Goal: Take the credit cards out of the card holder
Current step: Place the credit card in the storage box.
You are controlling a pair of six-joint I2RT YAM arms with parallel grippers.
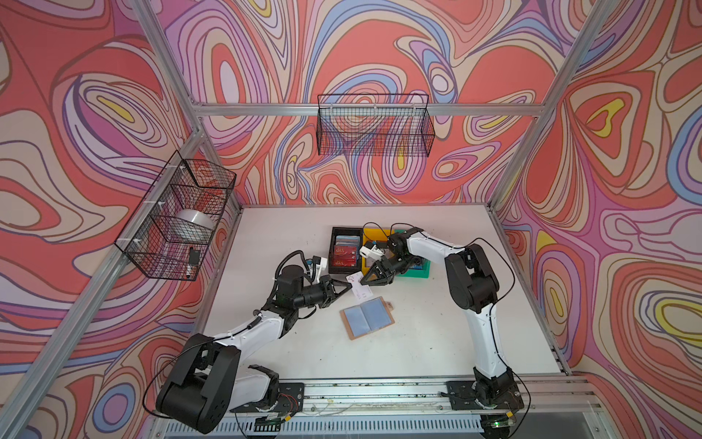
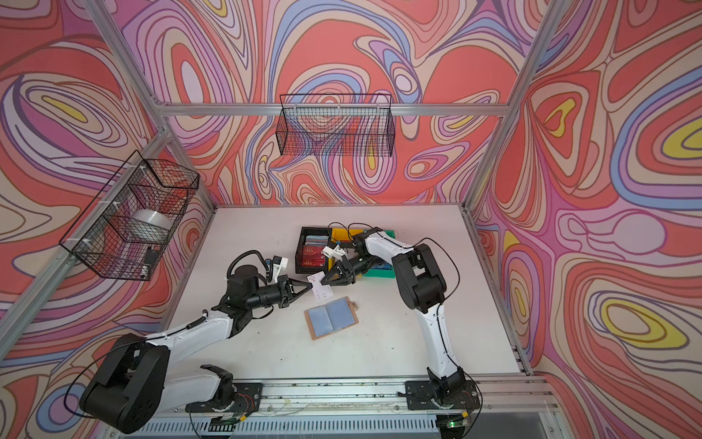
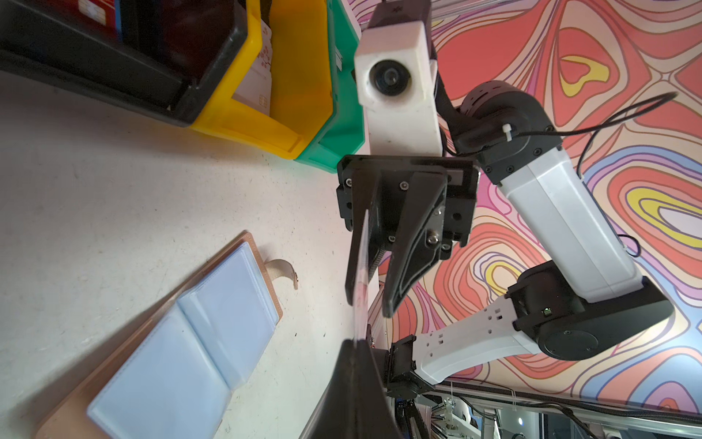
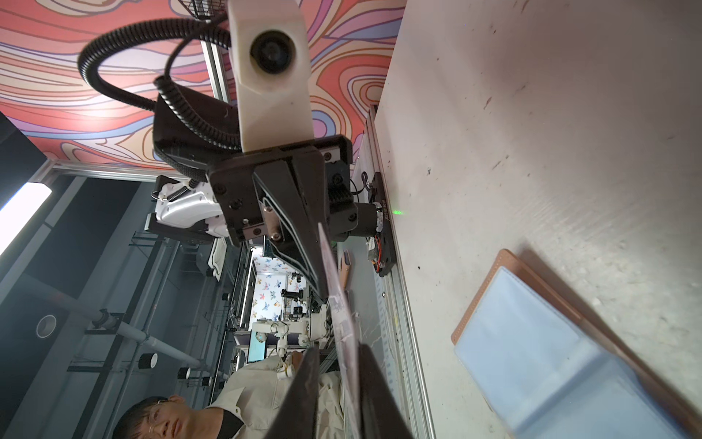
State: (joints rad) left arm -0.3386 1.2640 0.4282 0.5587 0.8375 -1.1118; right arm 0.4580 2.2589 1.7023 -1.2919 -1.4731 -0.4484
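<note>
- Left wrist view cuts off most of the left tool (image 3: 353, 380). Only its two dark fingers show, pressed together on the white card (image 3: 361, 273), which we see edge-on as a thin sliver.
- We see the right tool (image 3: 372, 306) straddling that same card. One finger lies along it and the other stands off with a clear gap, so we read its jaws as apart, not pinching.
- We cannot read the card's small marks in either top view. We also cannot tell whether the bluish sleeves of the card holder (image 3: 182, 342) contain anything.
- In a top view the white card (image 1: 361, 292) hangs above the tabletop (image 1: 288, 342) where the two tool tips meet. It is face up, with its long axis running from the black bin (image 1: 331, 251) toward the card holder (image 1: 366, 317).
- We find the card holder lying open and flat near the middle of the tabletop, sleeves upward. Its long side runs across the tabletop, slightly skewed, and its tab (image 1: 388, 304) sticks out at the far corner on the right arm's side.
- The black bin holds a stack of credit cards (image 1: 345, 254), red at the near end and blue at the far end.
- The yellow bin (image 3: 243, 121) holds a second white card (image 3: 258, 76) with a chip and reddish marks.
- The green bin (image 1: 418, 271) is mostly hidden under the right arm, so we cannot make out its contents.
</note>
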